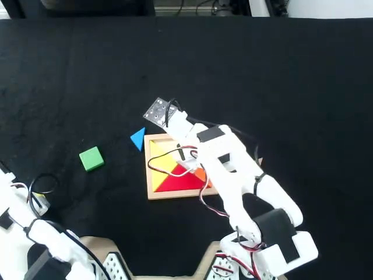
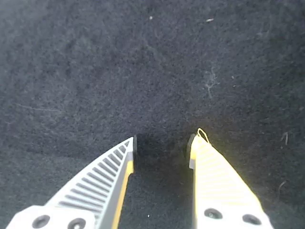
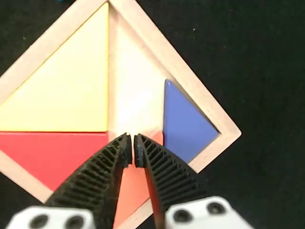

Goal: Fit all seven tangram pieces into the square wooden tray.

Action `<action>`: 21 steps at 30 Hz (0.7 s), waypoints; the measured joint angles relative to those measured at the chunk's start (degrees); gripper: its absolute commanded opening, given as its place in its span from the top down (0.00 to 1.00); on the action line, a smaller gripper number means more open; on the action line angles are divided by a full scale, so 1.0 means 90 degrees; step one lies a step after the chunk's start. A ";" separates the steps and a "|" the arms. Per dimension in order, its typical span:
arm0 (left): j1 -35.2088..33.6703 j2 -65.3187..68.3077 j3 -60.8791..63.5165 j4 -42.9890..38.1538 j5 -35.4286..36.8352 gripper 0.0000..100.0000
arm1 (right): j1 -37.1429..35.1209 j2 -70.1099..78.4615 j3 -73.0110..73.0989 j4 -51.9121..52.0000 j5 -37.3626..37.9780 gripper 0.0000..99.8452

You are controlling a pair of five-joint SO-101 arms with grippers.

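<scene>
Tangram tray [image 1: 149, 175] sits mid-table, partly filled; near left, the left gripper [image 2: 162, 143] gapes over cloth [image 2: 143, 57]; the right gripper [image 3: 132, 145] hovers pinched, empty, above the tray; green square [image 1: 91, 158] and blue triangle [image 1: 138, 139] lie loose leftward; descending shut could knock the orange piece [image 3: 129, 188] askew.

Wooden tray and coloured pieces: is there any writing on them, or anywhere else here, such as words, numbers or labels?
No text can be read anywhere.
The wooden tray, the yellow piece, red piece and blue piece in it, and the green square and blue triangle lying outside it are all plain.
The small grey board on an arm carries marks too small to read.
</scene>
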 measured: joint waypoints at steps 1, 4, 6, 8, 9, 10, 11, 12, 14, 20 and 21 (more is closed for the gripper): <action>0.0000 0.0000 0.0000 0.0000 0.0000 0.80 | -0.0010 0.0000 0.0000 0.0000 0.0000 0.99; 0.0000 0.0000 0.0000 0.0000 0.0000 0.80 | -0.0029 0.0020 0.0000 0.0000 0.0176 0.99; 0.0000 0.0000 0.0000 0.0000 0.0000 0.80 | -0.0020 0.0215 0.0000 -0.0107 0.0215 0.99; 0.0000 0.0000 0.0000 0.0000 0.0000 0.80 | -0.0020 0.0508 -0.0039 -0.0117 0.0225 0.99; 0.0000 0.0000 0.0000 0.0000 0.0000 0.80 | -0.0020 0.0645 -0.0098 -0.0117 0.0225 0.99; 0.0000 0.0000 0.0000 0.0000 0.0000 0.80 | -0.0020 0.0762 -0.0176 -0.0107 0.0225 0.99; 0.0000 0.0000 0.0000 0.0000 0.0000 0.80 | -0.0020 0.0840 -0.0244 -0.0098 0.0225 0.99; 0.0000 0.0000 0.0000 0.0000 0.0000 0.80 | -0.0020 0.0928 -0.0313 -0.0098 0.0225 0.99; 0.0000 0.0000 0.0000 0.0000 0.0000 0.80 | -0.0020 0.0987 -0.0381 -0.0088 0.0234 0.99; 0.0000 0.0000 0.0000 0.0000 0.0000 0.80 | 0.0176 0.0996 -0.0400 -0.0088 0.0225 0.99; 0.0000 0.0000 0.0000 0.0000 0.0000 0.80 | 0.0186 0.0996 -0.0400 -0.0088 0.0225 0.99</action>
